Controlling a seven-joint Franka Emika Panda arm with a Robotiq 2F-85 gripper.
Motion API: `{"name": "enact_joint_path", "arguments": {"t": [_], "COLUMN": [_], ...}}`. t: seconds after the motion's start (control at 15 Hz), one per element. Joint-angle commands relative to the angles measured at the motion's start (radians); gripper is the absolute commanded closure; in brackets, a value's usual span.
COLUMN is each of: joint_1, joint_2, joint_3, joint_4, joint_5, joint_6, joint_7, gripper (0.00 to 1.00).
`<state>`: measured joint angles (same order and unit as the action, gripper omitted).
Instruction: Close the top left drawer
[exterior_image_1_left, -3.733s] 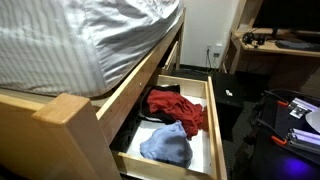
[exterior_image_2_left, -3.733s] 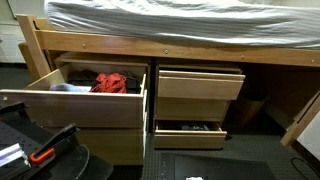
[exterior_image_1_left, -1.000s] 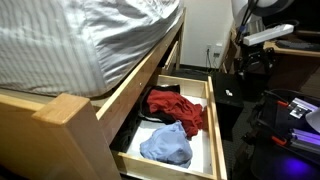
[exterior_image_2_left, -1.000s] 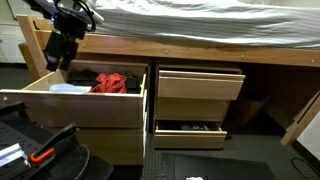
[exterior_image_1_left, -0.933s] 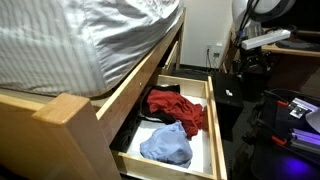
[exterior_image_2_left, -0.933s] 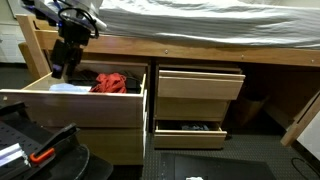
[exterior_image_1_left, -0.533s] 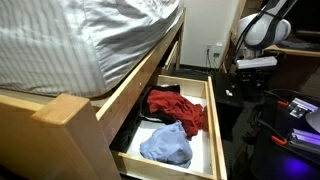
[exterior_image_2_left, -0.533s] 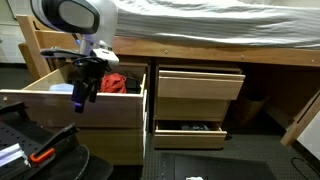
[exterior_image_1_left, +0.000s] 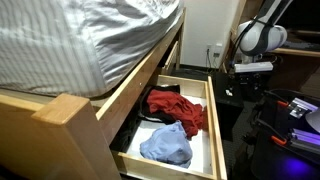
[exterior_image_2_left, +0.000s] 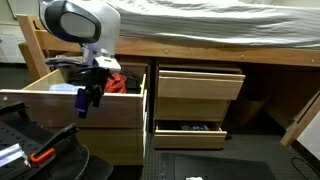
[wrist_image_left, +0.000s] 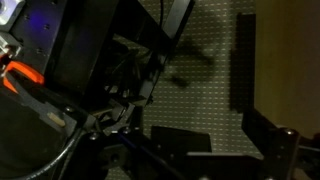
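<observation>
The top left drawer (exterior_image_2_left: 45, 112) of light pine stands pulled far out from under the bed. In an exterior view its side wall (exterior_image_1_left: 212, 112) frames a white bottom that holds a red cloth (exterior_image_1_left: 178, 106) and a blue cloth (exterior_image_1_left: 167, 146). My gripper (exterior_image_2_left: 83, 107) hangs fingers down just in front of the drawer's front panel, near its upper edge. It also shows beside the drawer's outer end (exterior_image_1_left: 247, 84). In the wrist view the gripper (wrist_image_left: 222, 140) looks open and empty over dotted carpet.
A stack of right-hand drawers (exterior_image_2_left: 200, 84) sits beside it, the lowest one (exterior_image_2_left: 190, 128) slightly open. Black equipment with an orange-handled tool (exterior_image_2_left: 40, 155) stands at the front. A mattress (exterior_image_1_left: 90, 35) overhangs the drawer. A black box (exterior_image_1_left: 228, 100) sits on the floor.
The arm came into view, swung down from above the drawer's far corner and now hangs in front of its front panel. The drawer and cloths have not moved.
</observation>
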<state>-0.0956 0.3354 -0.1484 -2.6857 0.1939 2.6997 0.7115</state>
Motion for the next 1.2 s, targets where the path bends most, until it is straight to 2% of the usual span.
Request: {"name": "enact_joint_path", "arguments": {"t": [0.0,0.4,0.67,0.73,0.8,0.87,1.0,1.13], "joint_1": [-0.012,-0.057,-0.137,-0.173,-0.215,-0.119,-0.164,-0.175], "joint_2": [0.139,0.313,0.311,0.306,0.282,0.280,0.280,0.280], "joint_3": [0.049,0.175,0.265,0.298,0.326,0.253,0.292,0.298], "joint_4": [0.093,0.216,0.211,0.210,0.205,0.184,0.192,0.195], "joint_5": [0.106,0.259,0.283,0.277,0.262,0.291,0.293,0.293], "joint_6": [0.091,0.325,0.453,0.457,0.396,0.415,0.413,0.411], "joint_7": [-0.053,-0.156,-0.215,-0.230,-0.244,-0.213,-0.231,-0.239], "gripper": [0.00,0.00,0.00,0.00,0.00,0.00,0.00,0.00]}}
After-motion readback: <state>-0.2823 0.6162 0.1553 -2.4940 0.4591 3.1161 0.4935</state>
